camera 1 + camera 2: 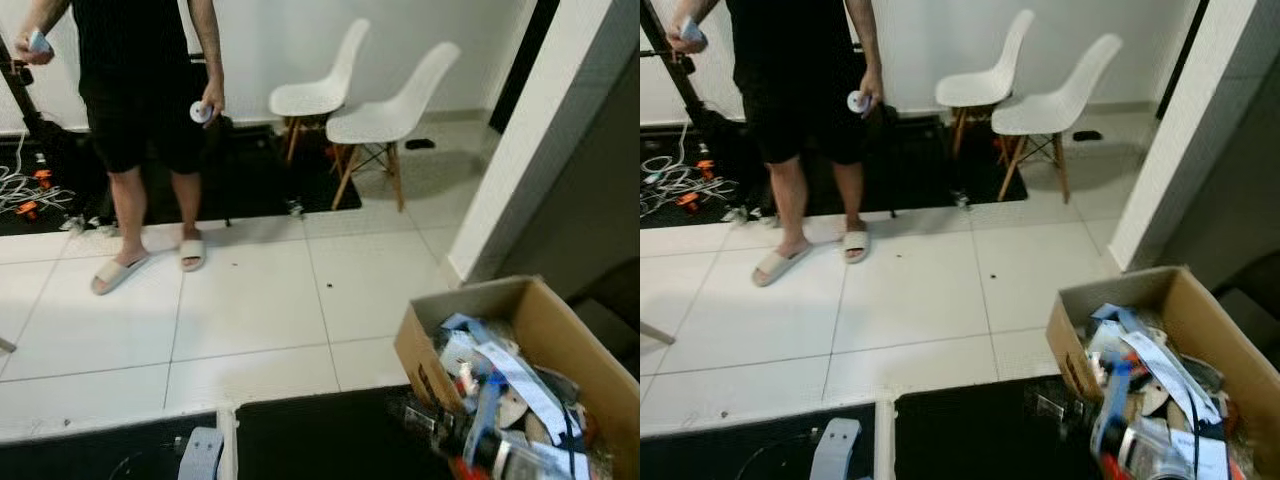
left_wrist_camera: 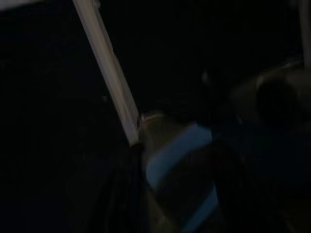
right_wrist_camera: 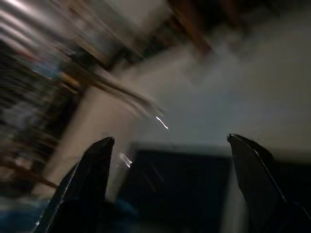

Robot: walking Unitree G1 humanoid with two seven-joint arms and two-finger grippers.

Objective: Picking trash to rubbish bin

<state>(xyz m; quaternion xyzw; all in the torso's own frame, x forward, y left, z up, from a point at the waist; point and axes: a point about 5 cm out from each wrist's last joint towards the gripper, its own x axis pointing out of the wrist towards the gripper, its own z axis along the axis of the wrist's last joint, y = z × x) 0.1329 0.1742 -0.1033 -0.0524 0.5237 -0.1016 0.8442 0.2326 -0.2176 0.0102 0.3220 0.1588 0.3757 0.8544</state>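
Observation:
A brown cardboard box (image 1: pixel 480 293) stands on the floor at the lower right, heaped with trash (image 1: pixel 500 372): paper strips, wrappers and a blue and red item. In the blurred right wrist view my right gripper (image 3: pixel 172 162) is open. Its two black fingers (image 3: pixel 92 170) stand wide apart with nothing between them, and pale floor and streaked clutter lie beyond. The left wrist view is very dark. A pale bar (image 2: pixel 109 73) and a dim object with light blue bands (image 2: pixel 177 155) can just be made out there.
A person in black shorts and slippers (image 1: pixel 150 110) stands at the back left, holding small objects in both hands. Two white chairs (image 1: pixel 390 115) stand behind on a black mat (image 1: pixel 250 180). Cables (image 1: pixel 25 190) lie far left. A white wall corner (image 1: pixel 520 170) rises beside the box.

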